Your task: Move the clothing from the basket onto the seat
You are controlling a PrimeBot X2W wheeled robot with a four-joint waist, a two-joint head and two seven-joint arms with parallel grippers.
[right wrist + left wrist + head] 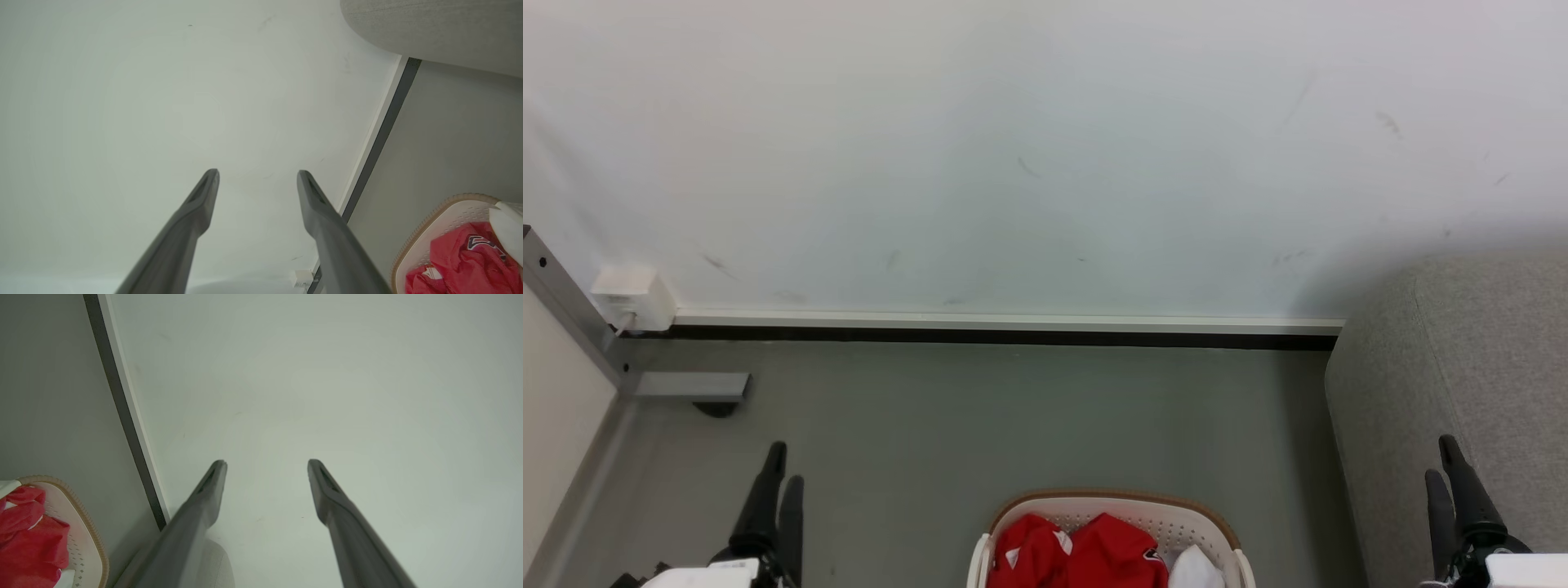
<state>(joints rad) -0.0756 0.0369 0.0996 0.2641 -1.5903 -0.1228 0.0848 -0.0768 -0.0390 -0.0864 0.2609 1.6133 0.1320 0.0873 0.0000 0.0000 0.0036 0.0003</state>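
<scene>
Clothing [1086,555] of bright red soft fabric with white trim lay heaped inside the oval cream-white perforated plastic basket [1119,496] with a tan-brown rim, at the bottom centre of the head view. A white cloth item [1196,567] sat beside the red pile, against the basket's right wall. The basket stood on the plain grey floor [1013,408]. The large light-grey woven-fabric seat [1462,367] rose at the right edge of the frame, apart from the basket, with a strip of floor between them.

The left fingers [768,490], long and dark, pointed up from the lower left of the head view. The right fingers [1462,482] did the same at the lower right, in front of the seat's side. In the left wrist view the left fingers [208,494] stood spread wide with nothing between them, aimed at the white scuffed wall [1045,122]. The basket rim and red clothing sat in that view's lower left corner. In the right wrist view the right fingers [200,200] were likewise spread and empty. There the basket sat in the lower right corner and the seat in the upper right.

A white skirting strip [1013,321] over a dark band ran along the foot of the wall. At the left of the head view, a small white box [633,294] sat against a grey metal post [556,302].
</scene>
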